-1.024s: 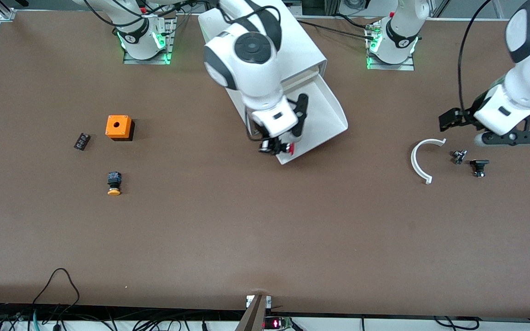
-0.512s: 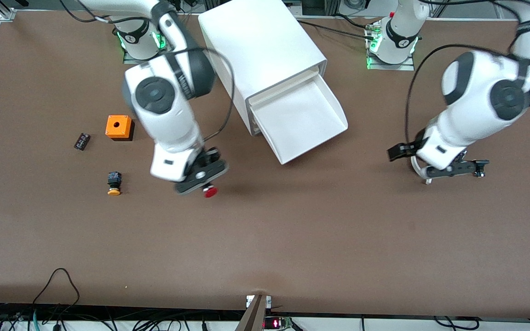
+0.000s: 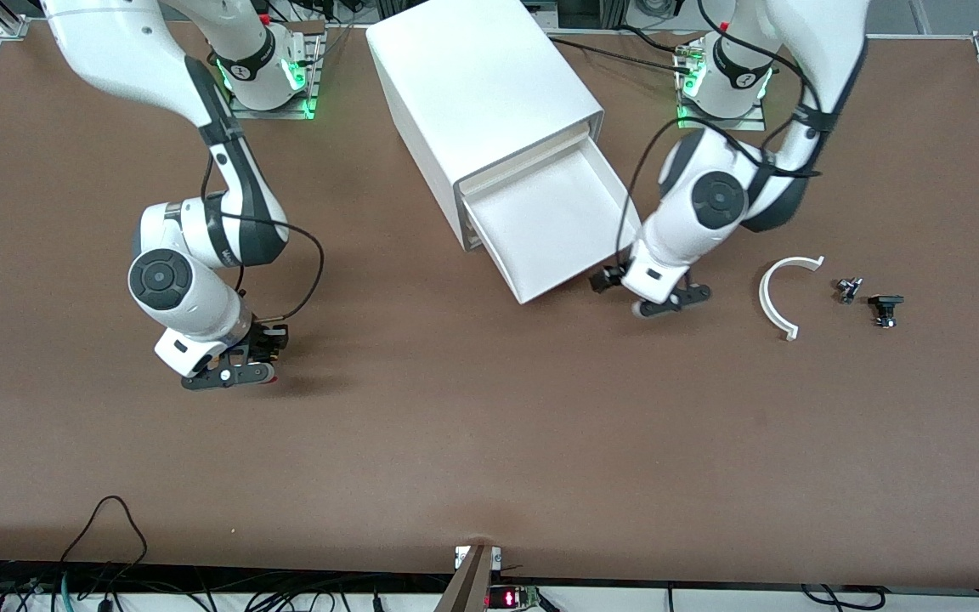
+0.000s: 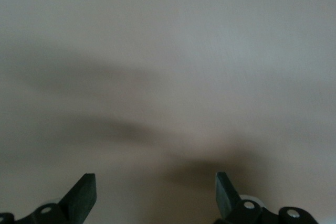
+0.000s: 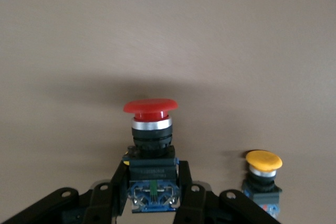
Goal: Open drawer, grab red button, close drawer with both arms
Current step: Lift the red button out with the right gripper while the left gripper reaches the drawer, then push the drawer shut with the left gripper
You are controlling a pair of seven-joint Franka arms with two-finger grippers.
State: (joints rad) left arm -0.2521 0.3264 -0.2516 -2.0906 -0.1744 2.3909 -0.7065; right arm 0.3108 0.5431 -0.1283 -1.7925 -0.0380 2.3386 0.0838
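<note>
In the front view, the right gripper (image 3: 229, 374) hangs low over the table at about 8 o'clock from the drawer (image 3: 549, 217) and well apart from it. The right wrist view shows its fingers (image 5: 118, 182) clamped on the black body of the button (image 5: 151, 145), whose red cap points away from the wrist. A yellow-capped button (image 5: 262, 174) stands on the table just beside it.

The cabinet (image 3: 481, 93) sits mid-table with the drawer pulled out and empty. The drawer slides along a line from 11 o'clock to 5 o'clock, and its front edge runs from 8 o'clock to 2 o'clock.

The left gripper (image 3: 668, 302) is over the table at about 4 o'clock from the drawer's middle, just beside the front corner toward the left arm's end. In the left wrist view its fingers (image 4: 84, 195) are spread wide with nothing between them.

Judging by this, the grab is done and closing remains. The left arm is far nearer. The drawer front lies at about 10 o'clock from its fingers, so the push would have to run toward 11 o'clock, square to that front edge, or the tray may skew.
</note>
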